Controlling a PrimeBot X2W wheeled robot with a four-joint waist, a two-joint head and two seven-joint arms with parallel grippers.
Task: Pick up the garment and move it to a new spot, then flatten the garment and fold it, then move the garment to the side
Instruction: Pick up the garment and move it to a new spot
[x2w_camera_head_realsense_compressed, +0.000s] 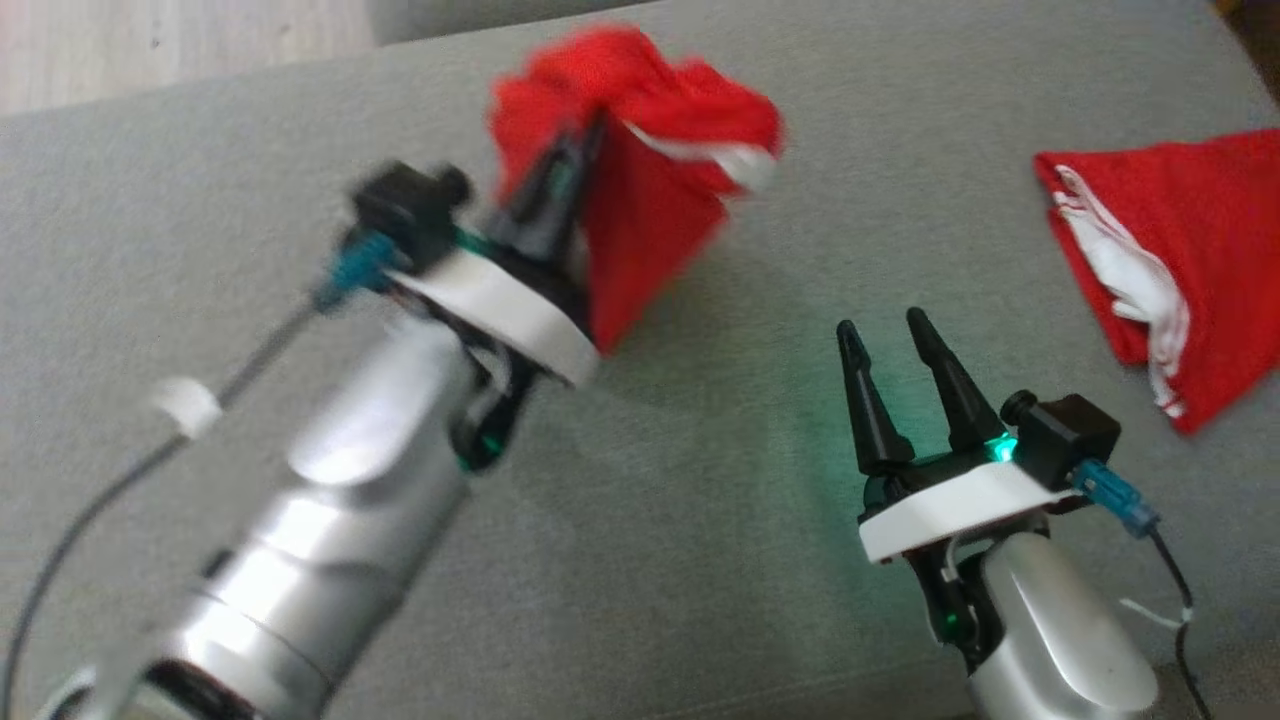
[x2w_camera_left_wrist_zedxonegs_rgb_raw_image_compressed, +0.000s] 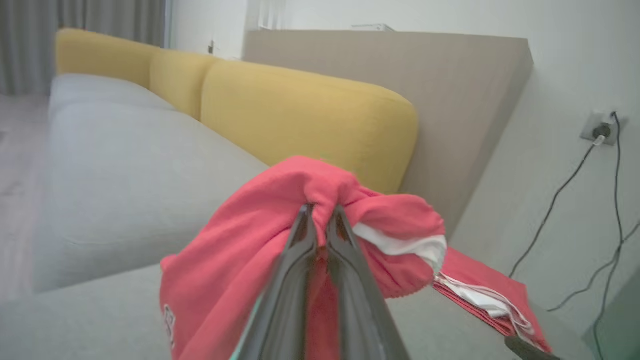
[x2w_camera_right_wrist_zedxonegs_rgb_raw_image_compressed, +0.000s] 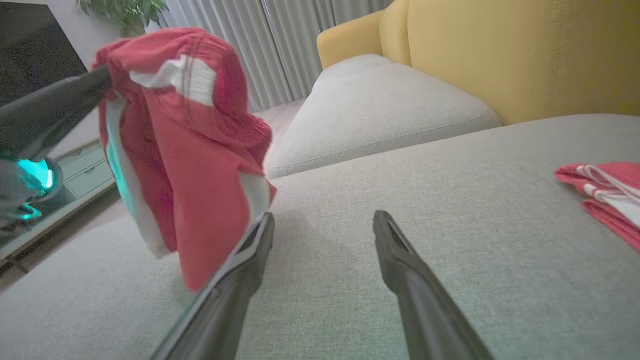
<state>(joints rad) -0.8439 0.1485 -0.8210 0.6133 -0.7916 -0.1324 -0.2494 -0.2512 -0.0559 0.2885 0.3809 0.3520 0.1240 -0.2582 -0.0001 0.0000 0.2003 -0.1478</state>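
Fingers of left gripper clamped on bunched red garment, hanging above grey sofa seat. Empty right gripper spread wide, low over seat. Risk: shallow pinch slips mid-carry, cloth drops crumpled; dangling hem snags right fingers.

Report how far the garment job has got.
Done: the red garment is picked up, bunched in the shut left gripper above the grey cushion. In hand: moving it to a new spot. Left: laying it down, flattening, folding, shifting aside. The right gripper is open, empty.
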